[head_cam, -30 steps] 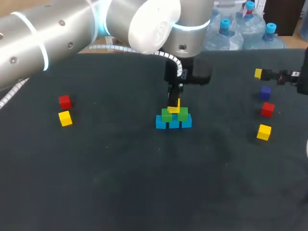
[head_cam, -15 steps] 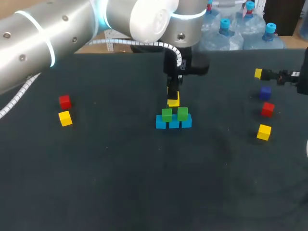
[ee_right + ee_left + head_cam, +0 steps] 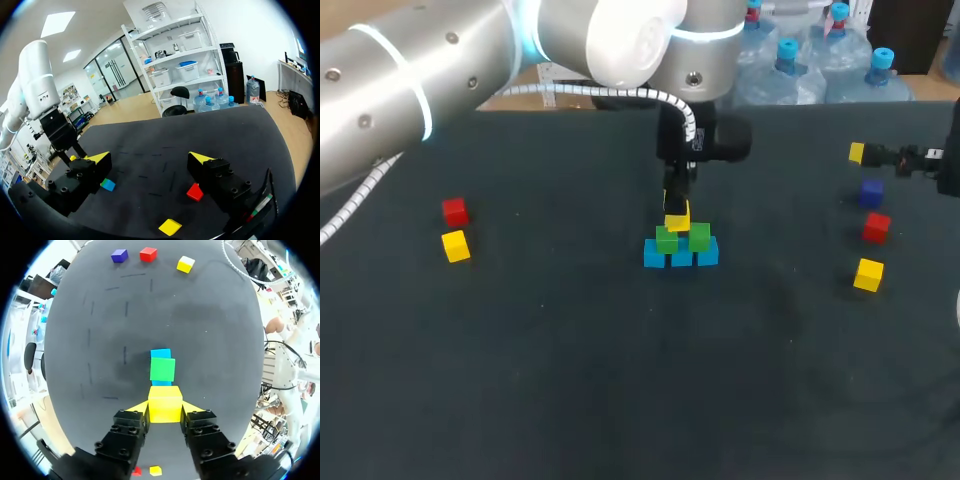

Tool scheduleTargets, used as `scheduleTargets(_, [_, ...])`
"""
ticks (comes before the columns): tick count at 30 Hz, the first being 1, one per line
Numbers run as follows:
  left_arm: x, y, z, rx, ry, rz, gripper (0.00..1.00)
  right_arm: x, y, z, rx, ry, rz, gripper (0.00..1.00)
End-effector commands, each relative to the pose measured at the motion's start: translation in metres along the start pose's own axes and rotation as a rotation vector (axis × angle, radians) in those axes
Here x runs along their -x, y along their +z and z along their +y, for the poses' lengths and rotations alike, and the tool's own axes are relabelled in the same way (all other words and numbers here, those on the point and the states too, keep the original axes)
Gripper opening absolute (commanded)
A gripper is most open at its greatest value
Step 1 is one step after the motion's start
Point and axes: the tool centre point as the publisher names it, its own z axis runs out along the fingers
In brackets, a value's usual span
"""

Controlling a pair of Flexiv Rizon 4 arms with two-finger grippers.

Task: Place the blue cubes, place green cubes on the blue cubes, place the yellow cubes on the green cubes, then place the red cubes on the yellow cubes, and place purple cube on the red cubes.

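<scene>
Clenched on the yellow cube point(image 3: 164, 401), the left gripper point(image 3: 165, 409) has dipped back toward the green cubes point(image 3: 667, 240), probably to release, while the right gripper point(image 3: 150, 159) gapes empty.

Silver-white left arm point(image 3: 440, 80), glowing blue rings, coiled white cable point(image 3: 350, 205), black yellow-tipped fingers point(image 3: 138, 408).

The left claw point(image 3: 165, 411), shut on a yellow cube point(image 3: 677, 221), first lifts away from the green cubes point(image 3: 667, 239) and then comes back down toward them. The yellow cube now sits lower than half a second ago, just over the gap between the two green cubes, a little left of where it was a second ago.
</scene>
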Motion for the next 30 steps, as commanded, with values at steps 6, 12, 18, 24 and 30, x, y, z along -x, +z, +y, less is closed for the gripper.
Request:
scheduleTargets(6, [0.003,0.001,0.001,0.004,-0.003,-0.013,0.00,0.000,-0.001,0.000,0.002,0.001,0.002,1.00])
scheduleTargets(12, [0.004,0.004,0.000,0.000,-0.005,-0.013,0.00,0.000,-0.001,0.000,0.002,0.001,0.002,1.00])
scheduleTargets(18, [0.006,0.009,-0.002,-0.005,-0.003,-0.009,0.00,0.000,-0.001,0.000,0.002,0.001,0.002,1.00])
scheduleTargets(24, [0.006,0.010,0.000,-0.002,-0.006,-0.011,0.00,0.000,-0.001,0.000,0.002,0.001,0.002,1.00])
scheduleTargets(30, [0.007,0.011,0.002,0.002,-0.002,-0.010,0.00,0.000,-0.001,0.000,0.002,0.001,0.002,1.00])
